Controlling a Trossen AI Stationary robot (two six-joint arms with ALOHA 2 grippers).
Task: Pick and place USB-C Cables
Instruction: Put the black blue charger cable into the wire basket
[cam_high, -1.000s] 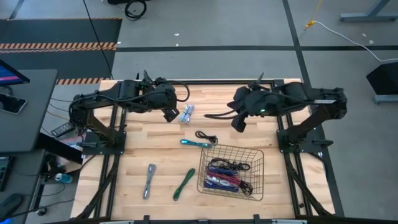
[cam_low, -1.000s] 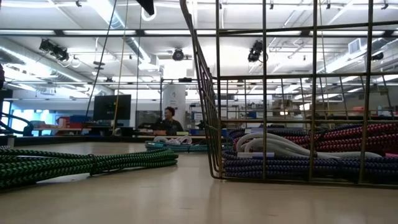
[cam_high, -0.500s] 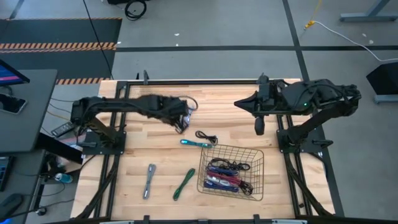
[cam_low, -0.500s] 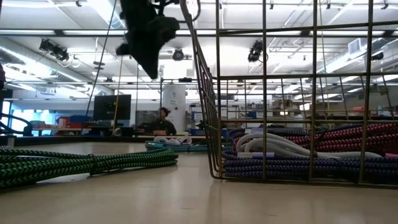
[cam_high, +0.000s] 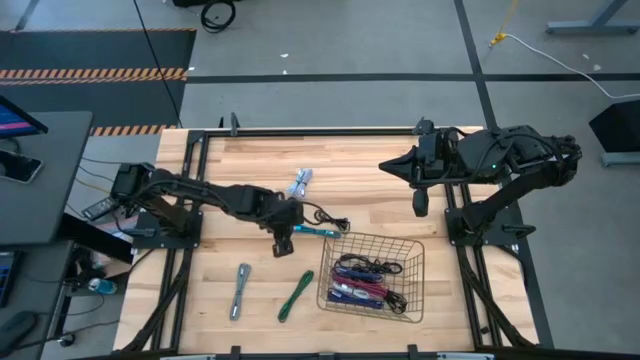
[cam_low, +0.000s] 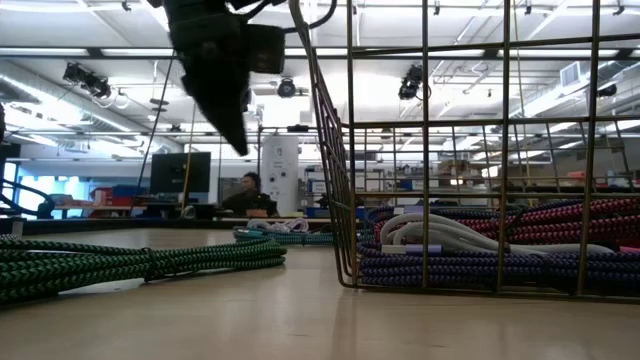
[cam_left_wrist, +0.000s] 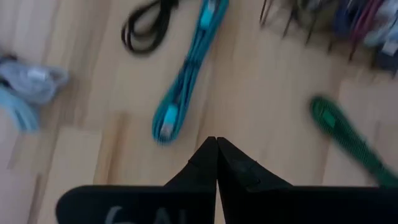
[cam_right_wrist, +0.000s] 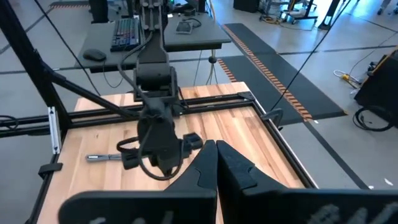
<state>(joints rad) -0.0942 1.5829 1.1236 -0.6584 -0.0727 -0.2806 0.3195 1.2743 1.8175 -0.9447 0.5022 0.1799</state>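
Observation:
My left gripper (cam_high: 283, 245) is shut and empty. It hangs over the table's middle, just left of a teal cable bunch (cam_high: 315, 231), which lies flat on the wood just ahead of the fingertips in the left wrist view (cam_left_wrist: 186, 81). A black cable (cam_high: 330, 220), a pale blue-white bunch (cam_high: 300, 183), a grey bunch (cam_high: 240, 290) and a green bunch (cam_high: 296, 296) lie loose on the table. The brass-coloured wire basket (cam_high: 400, 250) holds several red, blue, purple and black cables. My right gripper (cam_high: 421, 205) is shut and empty, raised at the far right.
The basket stands at the near right of the table; in the low view its wire wall (cam_low: 345, 200) rises beside the green cable (cam_low: 140, 262). My left gripper (cam_low: 235, 135) points down, well above the wood. A person sits in the room beyond the table (cam_low: 243, 195).
My left gripper has gone from beside the pale blue-white bunch at the far side toward the table's near edge and down, ending next to the teal cable. My right gripper has drawn back toward the table's right edge and then held still. No cable has moved.

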